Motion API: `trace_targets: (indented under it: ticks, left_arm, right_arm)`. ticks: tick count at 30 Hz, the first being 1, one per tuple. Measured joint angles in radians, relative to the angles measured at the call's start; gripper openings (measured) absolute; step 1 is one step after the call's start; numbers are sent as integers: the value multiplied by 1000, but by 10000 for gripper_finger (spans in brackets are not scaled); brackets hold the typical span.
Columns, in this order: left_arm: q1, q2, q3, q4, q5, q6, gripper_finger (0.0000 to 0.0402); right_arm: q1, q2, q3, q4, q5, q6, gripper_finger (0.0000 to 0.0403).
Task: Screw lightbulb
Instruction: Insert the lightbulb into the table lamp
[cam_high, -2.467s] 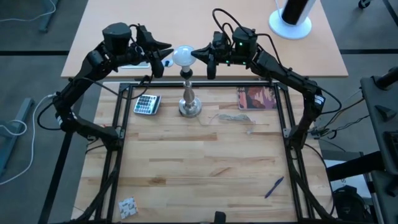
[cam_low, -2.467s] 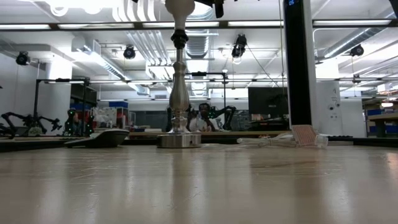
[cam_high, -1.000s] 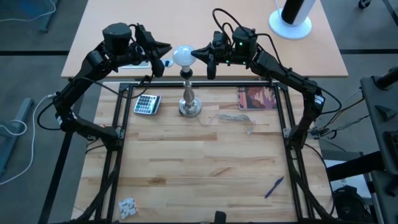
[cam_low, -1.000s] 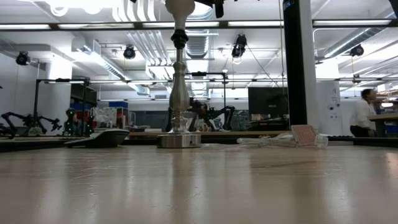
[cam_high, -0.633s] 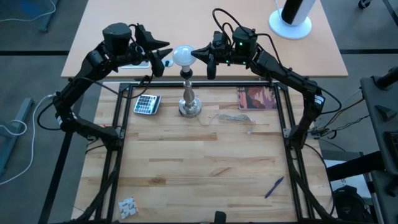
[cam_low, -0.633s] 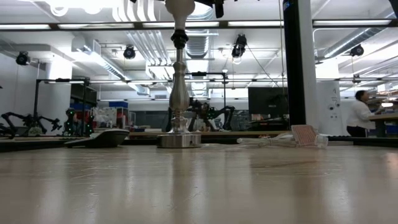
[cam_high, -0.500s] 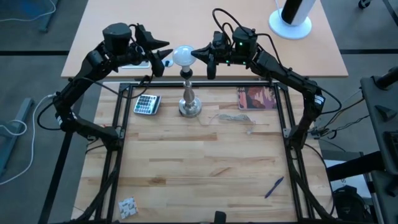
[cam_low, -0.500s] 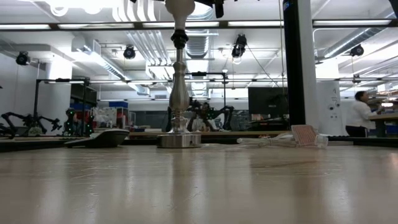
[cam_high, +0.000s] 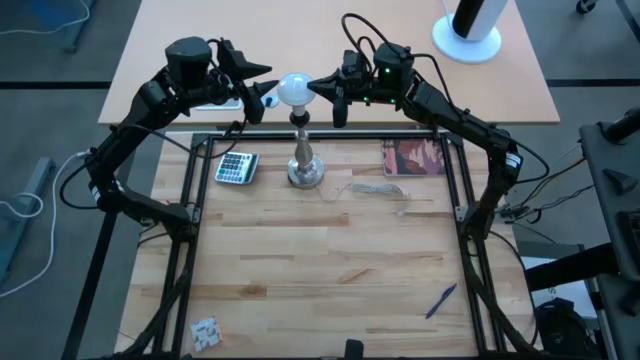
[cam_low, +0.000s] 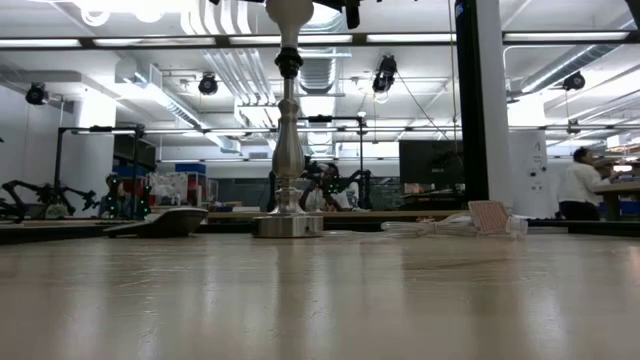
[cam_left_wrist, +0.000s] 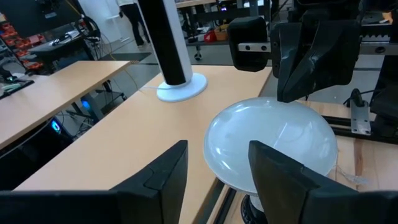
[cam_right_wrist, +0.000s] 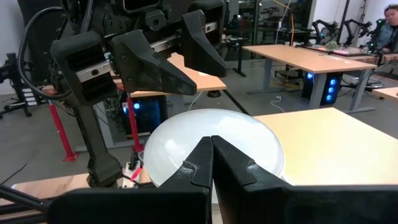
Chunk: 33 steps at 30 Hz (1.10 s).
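- Bulb (cam_high: 293, 89) sits upright on top of the stand (cam_high: 305, 160), base in the black socket.
- Left gripper (cam_high: 262, 94) just left of the bulb, fingers (cam_left_wrist: 283, 180) spread apart, clear of the glass, holding nothing.
- Right gripper (cam_high: 325, 88) just right of the bulb, fingers pressed together, tips at the glass; contact unclear.
- Calculator (cam_high: 236, 167) left of the stand, on the table (cam_high: 330, 270).
- Booklet (cam_high: 411, 158) right of the stand; clear wrapper (cam_high: 375, 190) between them.

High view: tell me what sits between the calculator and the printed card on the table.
The silver stand stands between the calculator and the printed card, carrying the lightbulb on top; a thin cord lies by the card. The high view shows this.
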Motion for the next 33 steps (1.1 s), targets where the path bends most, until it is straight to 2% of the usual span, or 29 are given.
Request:
trace_targets:
  ticks: [26, 33]
  left_arm:
    - [0, 0, -1, 0, 0, 1, 123]
    - [0, 0, -1, 0, 0, 3, 99]
  right_arm:
    - [0, 0, 0, 0, 0, 0, 0]
    - [0, 0, 0, 0, 0, 0, 0]
